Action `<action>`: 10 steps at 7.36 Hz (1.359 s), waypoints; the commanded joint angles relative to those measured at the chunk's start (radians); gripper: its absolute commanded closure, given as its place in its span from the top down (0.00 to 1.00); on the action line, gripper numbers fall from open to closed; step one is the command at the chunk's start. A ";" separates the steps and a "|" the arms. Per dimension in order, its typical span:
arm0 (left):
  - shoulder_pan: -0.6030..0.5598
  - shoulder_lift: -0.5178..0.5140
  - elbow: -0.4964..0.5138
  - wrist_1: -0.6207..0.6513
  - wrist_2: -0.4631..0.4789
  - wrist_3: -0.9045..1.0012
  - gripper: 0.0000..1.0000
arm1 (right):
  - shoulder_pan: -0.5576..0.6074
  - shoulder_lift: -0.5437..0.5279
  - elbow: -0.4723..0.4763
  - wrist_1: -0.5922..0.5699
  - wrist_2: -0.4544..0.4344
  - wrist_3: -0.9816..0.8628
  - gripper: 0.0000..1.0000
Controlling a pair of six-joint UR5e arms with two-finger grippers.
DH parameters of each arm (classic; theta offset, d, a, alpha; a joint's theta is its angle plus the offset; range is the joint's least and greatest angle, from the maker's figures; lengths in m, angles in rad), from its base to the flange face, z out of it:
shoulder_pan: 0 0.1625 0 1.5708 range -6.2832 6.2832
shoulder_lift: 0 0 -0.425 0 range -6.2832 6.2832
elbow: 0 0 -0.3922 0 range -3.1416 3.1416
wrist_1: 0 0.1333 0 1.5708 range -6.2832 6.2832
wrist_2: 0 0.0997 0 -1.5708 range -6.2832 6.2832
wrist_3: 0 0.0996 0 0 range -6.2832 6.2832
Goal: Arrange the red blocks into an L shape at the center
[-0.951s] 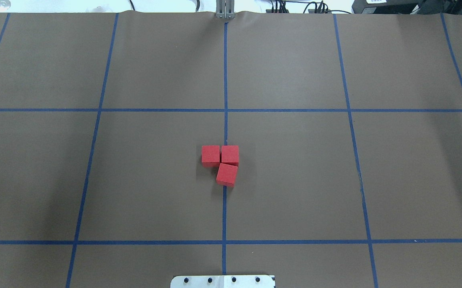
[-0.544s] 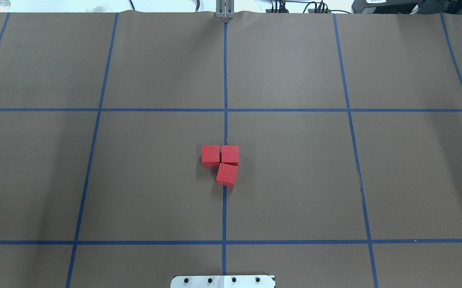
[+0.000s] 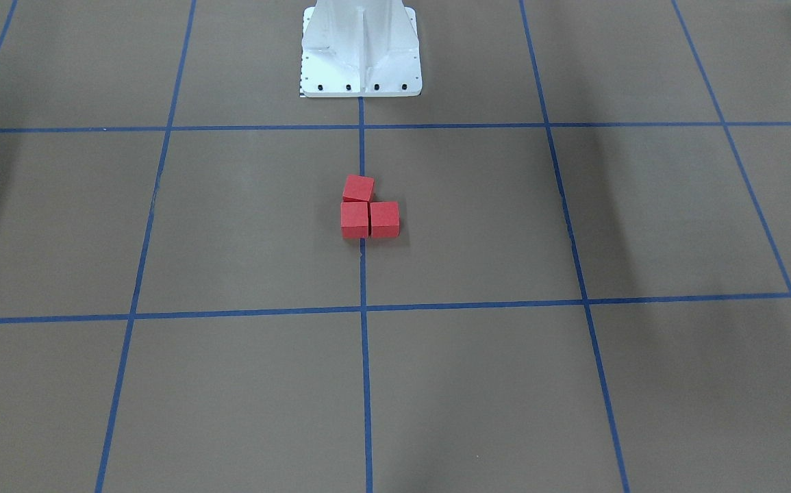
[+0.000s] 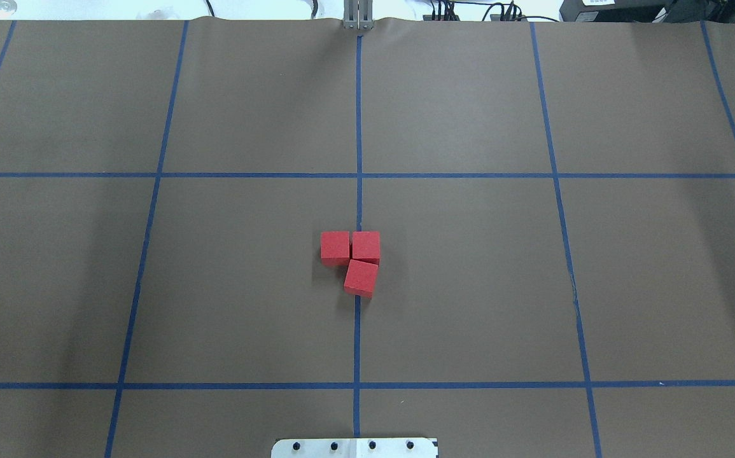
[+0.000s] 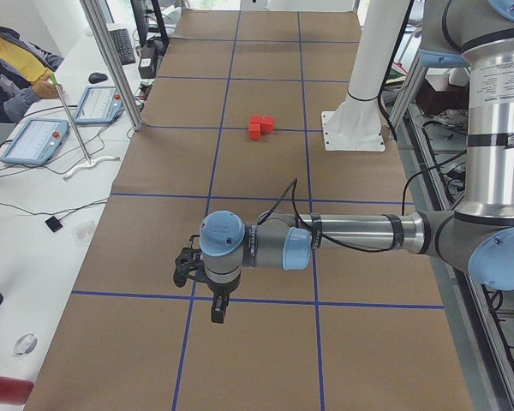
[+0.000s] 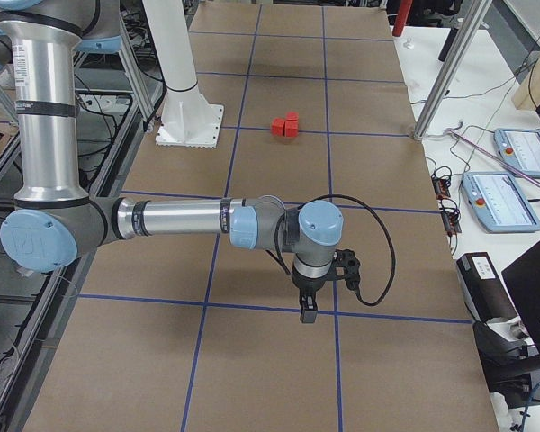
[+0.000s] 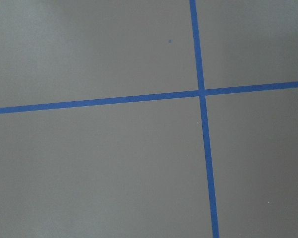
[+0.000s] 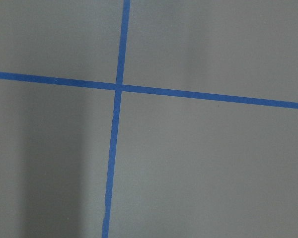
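legible text: none | red blocks (image 4: pixel 361 278): faces were plain | black device (image 4: pixel 622 9) at the table's far edge: carried a white label, too small to read | teach pendants (image 6: pixel 499 200) beside the table: screens were lit, their contents too small and blurred to read

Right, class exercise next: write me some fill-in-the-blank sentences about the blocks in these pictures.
There are ___ red blocks in the scene.
The tape grid lines are ___ in colour.
Set close together, the blocks roughly form the letter ___.
Missing words: three; blue; L.
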 commanded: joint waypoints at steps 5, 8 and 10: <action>0.003 0.001 0.003 -0.019 0.006 0.002 1.00 | 0.000 -0.015 0.000 -0.002 0.000 0.009 1.00; 0.003 0.003 0.005 -0.021 0.006 0.002 1.00 | 0.000 -0.016 -0.002 -0.002 0.000 0.014 1.00; 0.003 0.003 0.006 -0.022 0.006 0.002 1.00 | 0.000 -0.021 0.000 -0.002 0.000 0.015 1.00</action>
